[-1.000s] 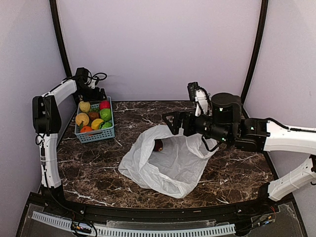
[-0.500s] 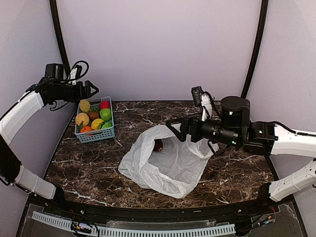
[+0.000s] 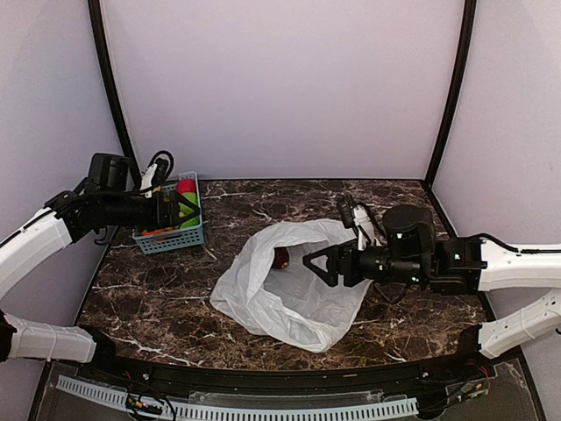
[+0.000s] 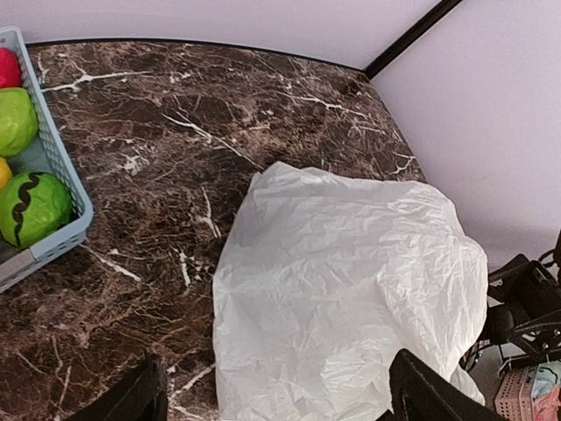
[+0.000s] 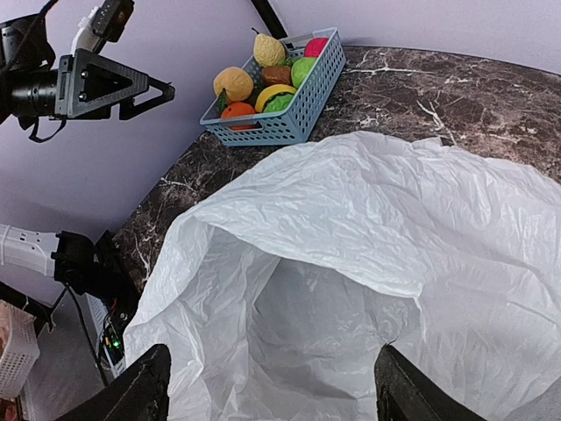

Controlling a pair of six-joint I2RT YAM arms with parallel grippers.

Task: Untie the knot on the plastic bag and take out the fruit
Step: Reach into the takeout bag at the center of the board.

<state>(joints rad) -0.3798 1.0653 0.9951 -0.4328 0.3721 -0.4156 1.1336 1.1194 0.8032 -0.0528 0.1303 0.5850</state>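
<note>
The white plastic bag point(image 3: 289, 298) lies crumpled mid-table with its mouth open to the right; no knot shows. One dark red fruit point(image 3: 280, 259) sits just inside the mouth. My right gripper point(image 3: 316, 267) is open and empty, hovering over the bag's right side and facing the mouth point(image 5: 273, 390). The bag point(image 5: 377, 202) fills the right wrist view, and the fruit is hidden there. My left gripper point(image 3: 186, 210) is open and empty above the blue basket. In the left wrist view point(image 4: 280, 399) it looks over the bag point(image 4: 351, 272).
The blue lattice basket point(image 3: 171, 235) at the back left holds several fruits, green point(image 4: 33, 208), red point(image 5: 316, 46) and tan-yellow point(image 5: 232, 83). Purple walls close in the marble table point(image 3: 158, 289) at the back and sides. My left gripper point(image 5: 131, 88) shows in the right wrist view.
My left arm swung from the back-left wall, up and nearer to above the basket. My right gripper dropped lower and nearer over the bag. The bag and fruit stayed put.
</note>
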